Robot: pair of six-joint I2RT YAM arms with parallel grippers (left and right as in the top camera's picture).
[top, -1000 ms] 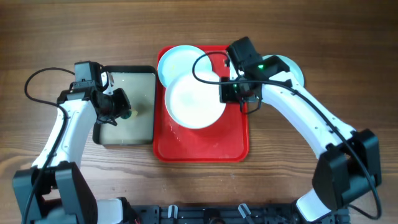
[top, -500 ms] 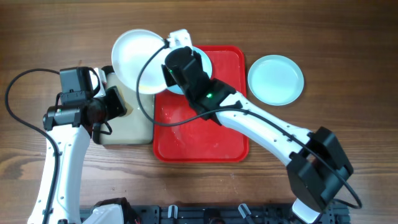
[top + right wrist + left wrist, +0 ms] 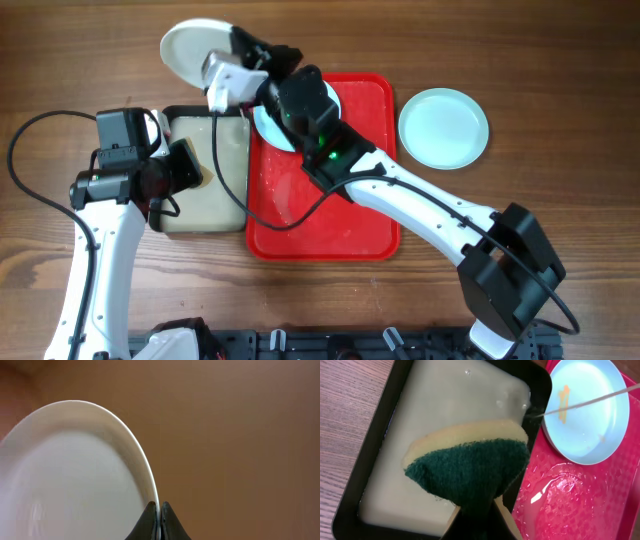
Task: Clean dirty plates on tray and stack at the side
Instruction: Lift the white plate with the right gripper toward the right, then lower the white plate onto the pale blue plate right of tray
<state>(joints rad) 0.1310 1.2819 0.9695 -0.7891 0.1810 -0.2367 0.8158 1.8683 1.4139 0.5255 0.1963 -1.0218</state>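
Observation:
My right gripper (image 3: 238, 47) (image 3: 157, 510) is shut on the rim of a white plate (image 3: 192, 50) (image 3: 70, 475) and holds it tilted above the table, beyond the far left corner of the red tray (image 3: 330, 225). A second plate (image 3: 335, 98) (image 3: 585, 407), with an orange smear, lies at the tray's far left, mostly hidden under my right arm. A third, aqua plate (image 3: 444, 127) sits on the table right of the tray. My left gripper (image 3: 188, 168) (image 3: 475, 510) is shut on a yellow-green sponge (image 3: 467, 462) over the basin.
A black-rimmed basin (image 3: 215, 195) (image 3: 445, 405) of cloudy water stands left of the tray. The tray's surface (image 3: 580, 500) is wet. A thin stream of water falls past the smeared plate. Bare wooden table (image 3: 560, 60) surrounds everything.
My right gripper has carried the white plate from the tray leftward and farther back, past the basin's far edge. My left arm has stayed put over the last half second.

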